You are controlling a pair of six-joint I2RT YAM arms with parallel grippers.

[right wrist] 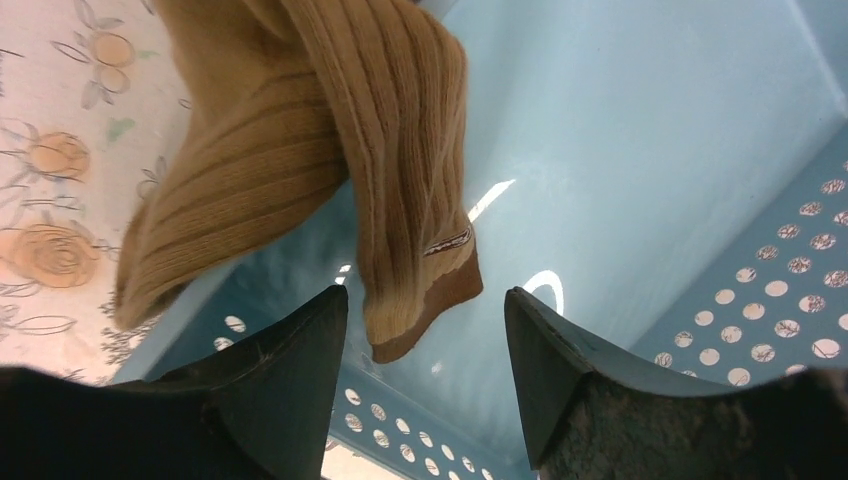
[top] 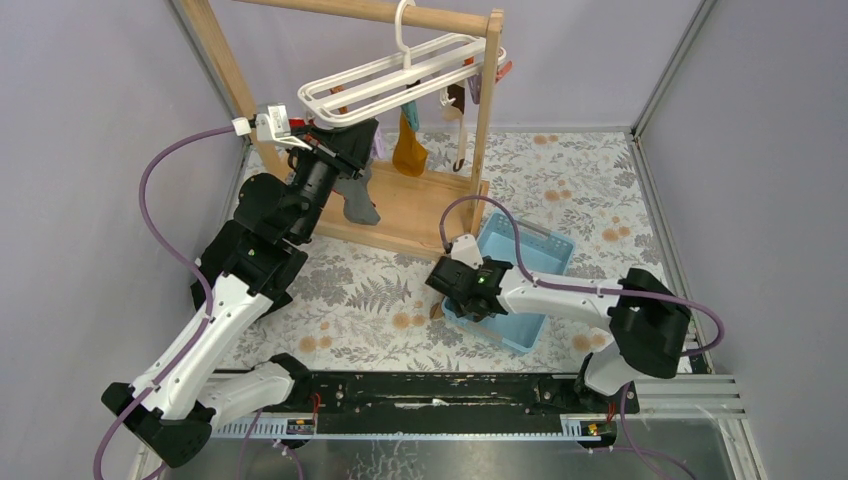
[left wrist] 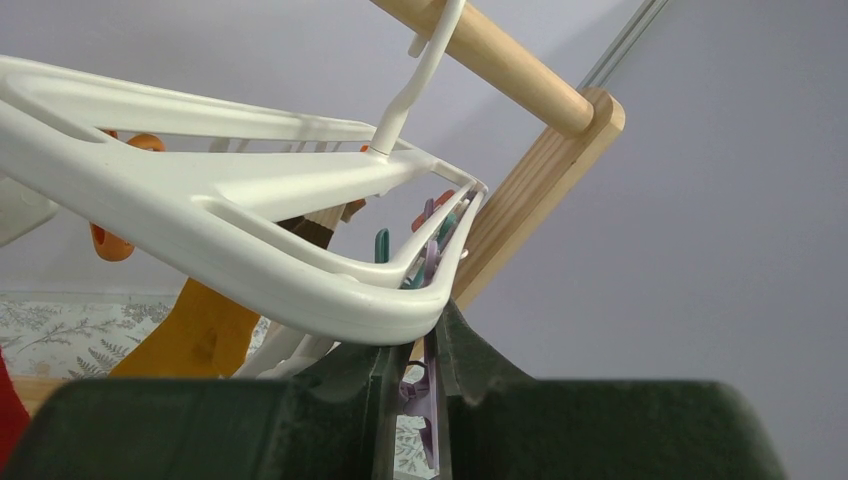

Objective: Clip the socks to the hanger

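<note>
Right gripper [right wrist: 425,300] is wide open over the blue basket [right wrist: 650,150]. The tan sock [right wrist: 400,150] is draped over the basket rim, its end dangling between the 2 fingers. Further back, the left gripper [left wrist: 425,335] sits right under the hanger [left wrist: 250,260] corner, fingers nearly together with a purple clip [left wrist: 413,385] in the slit. Can't tell if it's pinched. The hanger hooks on the wooden rail [left wrist: 500,60].

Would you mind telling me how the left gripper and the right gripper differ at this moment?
The left gripper sits high under the end of the white hanger; the right gripper is low over the blue basket. The left gripper's fingers are closed to a slit on a lilac clip; the right gripper's are spread wide, facing the tan sock draped on the basket rim, not gripping it. Both have dark fingers.
</note>
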